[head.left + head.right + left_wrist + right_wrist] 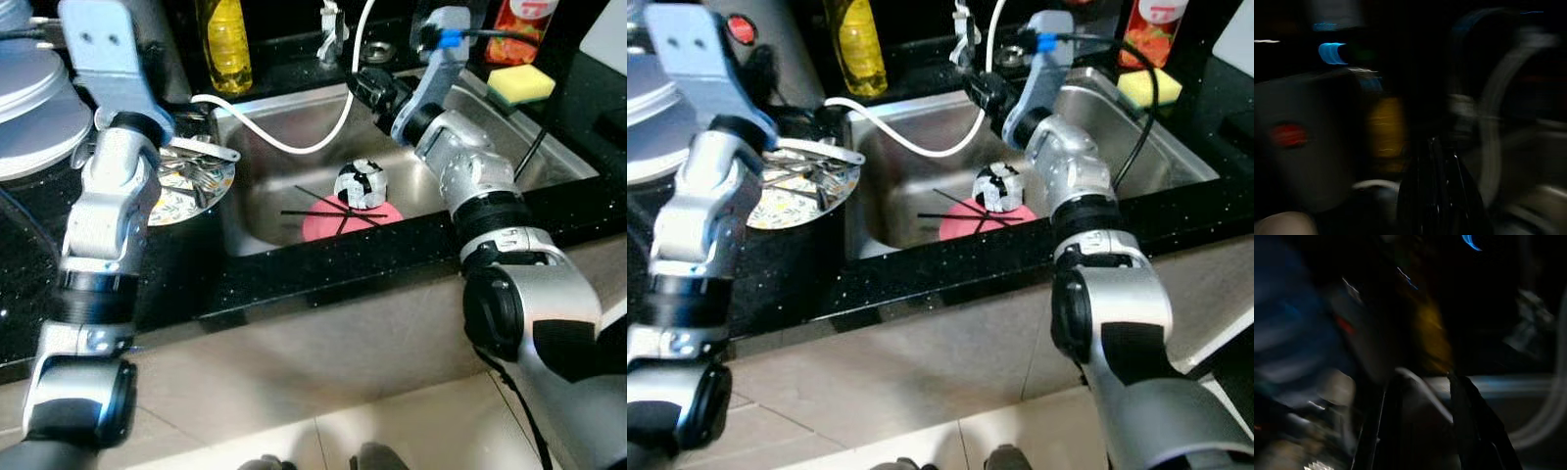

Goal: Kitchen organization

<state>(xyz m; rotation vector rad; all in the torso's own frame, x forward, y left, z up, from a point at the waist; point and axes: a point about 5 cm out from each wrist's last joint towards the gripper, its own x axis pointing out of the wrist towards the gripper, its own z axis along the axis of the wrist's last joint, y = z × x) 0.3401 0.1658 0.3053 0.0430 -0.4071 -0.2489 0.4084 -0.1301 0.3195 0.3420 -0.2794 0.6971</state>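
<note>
A pink plate lies in the steel sink, with black chopsticks across it and a black-and-white cup on it. A patterned plate with cutlery sits on the dark counter left of the sink. My right gripper hovers over the sink's back part, near the white hose. In the right wrist view its fingers stand apart, with the hose running between them. My left arm rises over the left counter. In the blurred left wrist view its fingers look pressed together.
A yellow bottle, the faucet and a red bottle stand along the back. A yellow-green sponge lies right of the sink. White lids sit at the far left. Beige floor tiles lie below the counter's edge.
</note>
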